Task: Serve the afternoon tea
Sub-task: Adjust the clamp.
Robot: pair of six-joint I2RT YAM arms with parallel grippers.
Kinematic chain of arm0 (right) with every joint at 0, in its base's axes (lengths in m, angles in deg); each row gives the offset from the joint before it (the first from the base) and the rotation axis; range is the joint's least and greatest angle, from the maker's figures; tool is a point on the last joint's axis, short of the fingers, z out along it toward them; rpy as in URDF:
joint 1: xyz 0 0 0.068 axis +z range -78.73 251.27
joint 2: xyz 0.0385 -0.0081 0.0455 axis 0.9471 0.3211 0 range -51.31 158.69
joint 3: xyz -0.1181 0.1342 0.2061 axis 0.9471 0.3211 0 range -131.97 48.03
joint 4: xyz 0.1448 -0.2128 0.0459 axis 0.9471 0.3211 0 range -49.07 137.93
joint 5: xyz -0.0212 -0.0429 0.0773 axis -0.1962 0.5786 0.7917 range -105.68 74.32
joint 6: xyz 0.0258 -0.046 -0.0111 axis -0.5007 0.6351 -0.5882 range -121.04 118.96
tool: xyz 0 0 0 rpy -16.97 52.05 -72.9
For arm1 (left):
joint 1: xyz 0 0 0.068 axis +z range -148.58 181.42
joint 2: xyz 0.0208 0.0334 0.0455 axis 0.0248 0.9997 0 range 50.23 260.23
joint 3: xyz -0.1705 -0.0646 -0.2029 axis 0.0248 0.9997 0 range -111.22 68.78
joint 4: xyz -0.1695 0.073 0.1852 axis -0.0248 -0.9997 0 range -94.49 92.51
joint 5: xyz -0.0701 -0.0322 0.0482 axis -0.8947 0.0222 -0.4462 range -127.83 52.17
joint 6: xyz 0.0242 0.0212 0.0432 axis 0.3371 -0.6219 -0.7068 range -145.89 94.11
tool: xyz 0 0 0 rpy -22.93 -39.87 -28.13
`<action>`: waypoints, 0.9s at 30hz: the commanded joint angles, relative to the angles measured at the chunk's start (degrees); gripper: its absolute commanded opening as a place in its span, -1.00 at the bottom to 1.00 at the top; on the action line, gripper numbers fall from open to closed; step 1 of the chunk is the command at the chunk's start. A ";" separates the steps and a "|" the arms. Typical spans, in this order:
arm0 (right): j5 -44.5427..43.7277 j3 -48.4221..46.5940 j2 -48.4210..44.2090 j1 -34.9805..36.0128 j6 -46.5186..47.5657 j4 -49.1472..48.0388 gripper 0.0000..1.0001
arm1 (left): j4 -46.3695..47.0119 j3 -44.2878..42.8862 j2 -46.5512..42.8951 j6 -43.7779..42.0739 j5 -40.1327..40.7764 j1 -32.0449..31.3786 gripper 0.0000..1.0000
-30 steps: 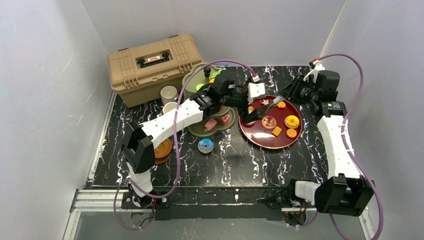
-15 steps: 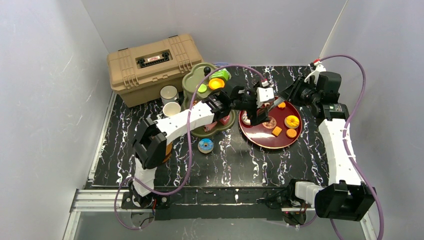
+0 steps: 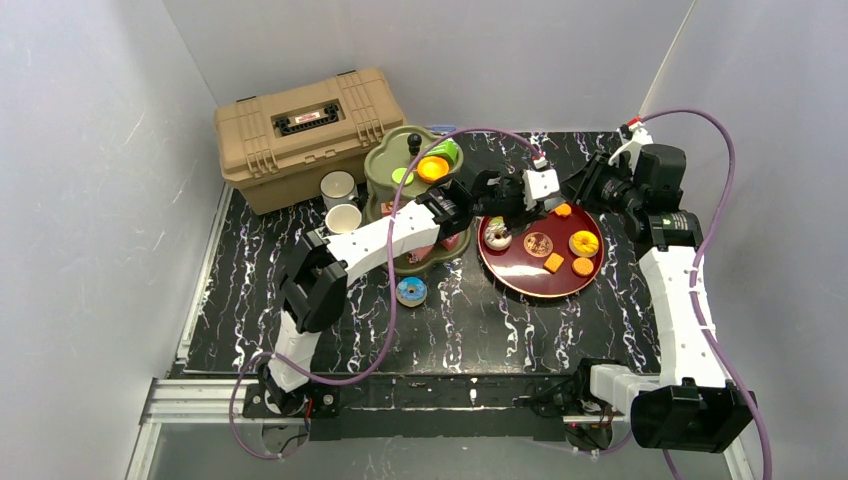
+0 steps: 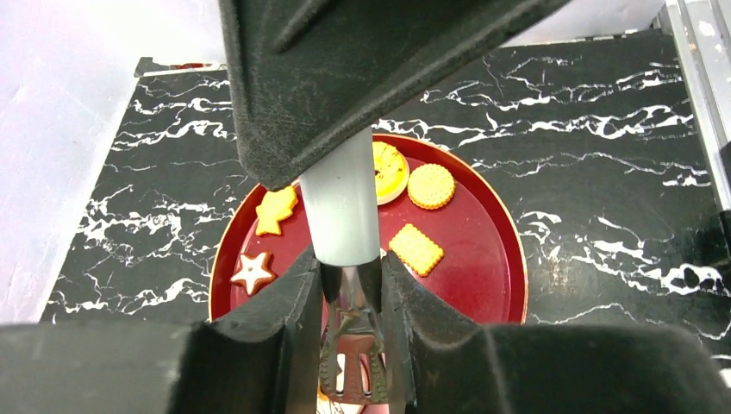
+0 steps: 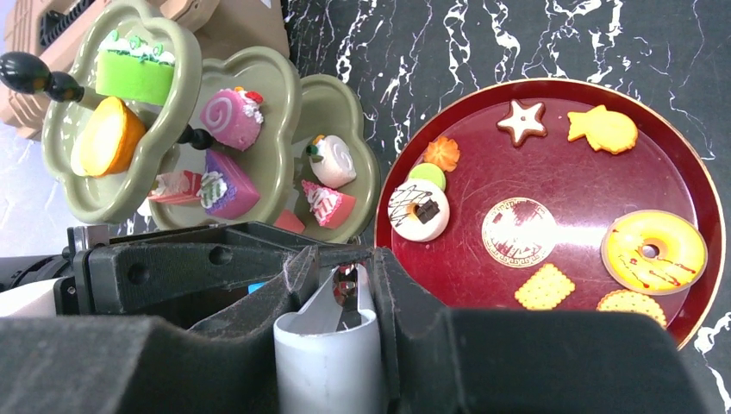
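Marbled black tabletop, round red tray, left fingers and right fingers clamping grey-handled metal tool

Stand: olive-green, three scalloped tiers under a black knob; it stood upright at upper centre of the overhead view, just left of the tray.
Top tier: held a green cake slice and an orange cake.
Lower tiers: carried a pink roll, a purple wedge and other small cakes.
Tray: round and dark red, right of centre; it bore a yellow donut, a white chocolate-drizzled donut and biscuits.
Blue donut: lay flat on the table, below the stand.
Mugs: two pale ones stood upright, left of the stand.
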 commanded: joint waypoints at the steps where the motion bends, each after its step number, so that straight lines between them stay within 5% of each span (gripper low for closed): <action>1: 1.36 -2.76 -1.18 0.18 -2.73 -2.54 -0.97 | 0.50 -0.56 -0.84 -2.54 1.14 -1.31 -0.71; 5: 1.95 -1.12 -1.21 0.17 -4.21 -3.44 -0.93 | 1.11 -0.54 -1.03 -2.06 3.38 -1.42 -0.78; 12: 3.87 4.10 -4.17 0.18 -6.12 -8.53 0.03 | 0.74 -3.56 0.11 6.31 7.53 -0.83 -0.90; 14: 5.29 5.67 -4.71 0.18 -7.06 -10.91 0.55 | -0.68 -4.95 0.15 9.60 6.51 -0.48 -0.91; 15: 6.16 6.40 -4.89 0.18 -7.66 -11.94 0.60 | -0.88 -5.24 -0.04 10.87 6.07 -0.46 -0.92; 27: 6.25 10.25 -5.43 0.18 -9.88 -15.82 0.32 | -0.86 -6.48 -1.73 19.06 5.46 0.26 -0.98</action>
